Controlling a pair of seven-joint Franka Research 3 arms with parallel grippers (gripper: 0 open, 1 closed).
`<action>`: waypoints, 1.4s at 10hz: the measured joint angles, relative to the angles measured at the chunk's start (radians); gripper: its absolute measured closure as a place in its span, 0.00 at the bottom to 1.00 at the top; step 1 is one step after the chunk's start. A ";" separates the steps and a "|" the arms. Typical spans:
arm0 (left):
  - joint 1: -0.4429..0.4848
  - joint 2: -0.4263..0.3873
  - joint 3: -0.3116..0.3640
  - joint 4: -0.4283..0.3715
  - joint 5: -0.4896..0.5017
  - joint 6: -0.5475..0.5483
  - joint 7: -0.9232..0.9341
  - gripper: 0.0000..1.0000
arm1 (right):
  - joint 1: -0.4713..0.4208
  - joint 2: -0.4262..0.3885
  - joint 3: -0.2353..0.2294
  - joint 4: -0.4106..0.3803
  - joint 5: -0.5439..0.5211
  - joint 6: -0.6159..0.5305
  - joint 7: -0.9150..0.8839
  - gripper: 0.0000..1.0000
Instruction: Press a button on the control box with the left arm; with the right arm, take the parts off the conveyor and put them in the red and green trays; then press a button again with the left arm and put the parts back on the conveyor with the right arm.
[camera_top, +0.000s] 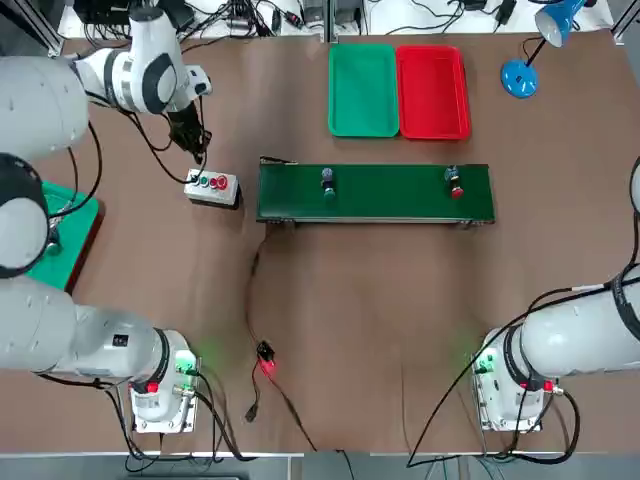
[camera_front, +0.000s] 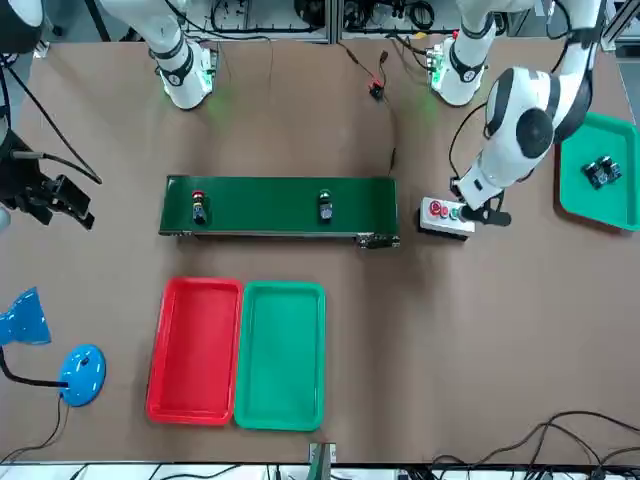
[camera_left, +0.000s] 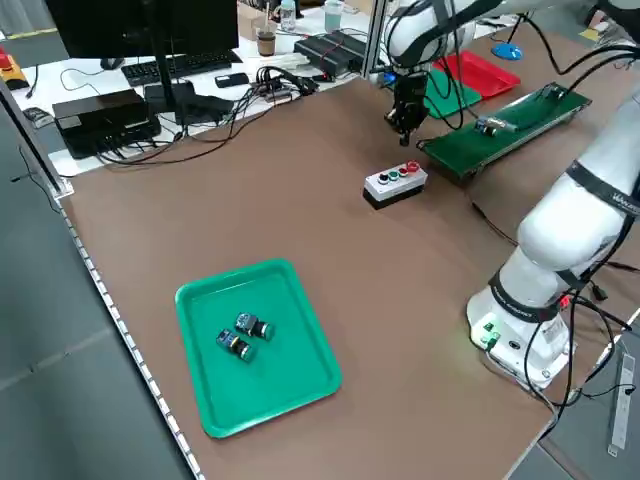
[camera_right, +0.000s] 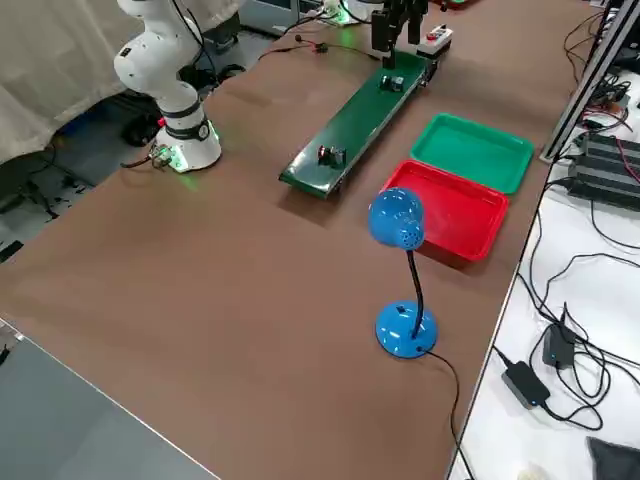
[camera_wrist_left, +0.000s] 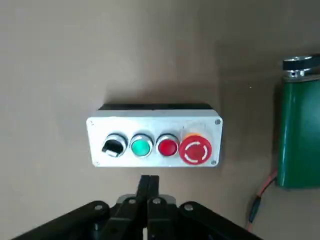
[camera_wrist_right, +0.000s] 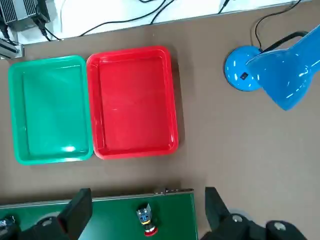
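Tabletop (camera_top: 350, 330), brown, carries everything. Conveyor (camera_top: 390, 192) lies crosswise in the middle, toward the far edge; both parts on its belt, green-capped part (camera_top: 328, 184) toward the control-box end, red-capped part (camera_top: 455, 183) near the other end. Beyond it, by the far edge, green tray (camera_top: 363, 90) and red tray (camera_top: 433, 92) touch side by side, both bare. Control box (camera_top: 211, 187) sits just off the conveyor's end on the left arm's side. Left gripper (camera_top: 196, 150) hangs just above the box's far edge, fingers clenched together, holding nothing; no contact with a button that I can make out. Right gripper (camera_wrist_right: 145, 212) hovers high over the red-part end of the conveyor, fingers spread wide, empty. Judgement: task barely begun. First button press is in hand or just done; cannot tell which. Both pickups, tray placements, second press and return to belt all remain.
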 joint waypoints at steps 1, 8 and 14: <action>-0.001 0.025 -0.005 -0.001 0.000 0.021 0.000 0.99 | 0.000 0.000 0.000 0.000 0.000 0.000 0.000 0.00; 0.000 0.105 -0.015 -0.004 0.000 0.043 0.000 0.99 | 0.001 0.000 0.000 0.000 0.000 0.000 0.000 0.00; -0.001 0.166 -0.015 -0.003 0.000 0.075 0.000 0.99 | 0.001 0.000 0.000 0.000 0.000 0.000 0.000 0.00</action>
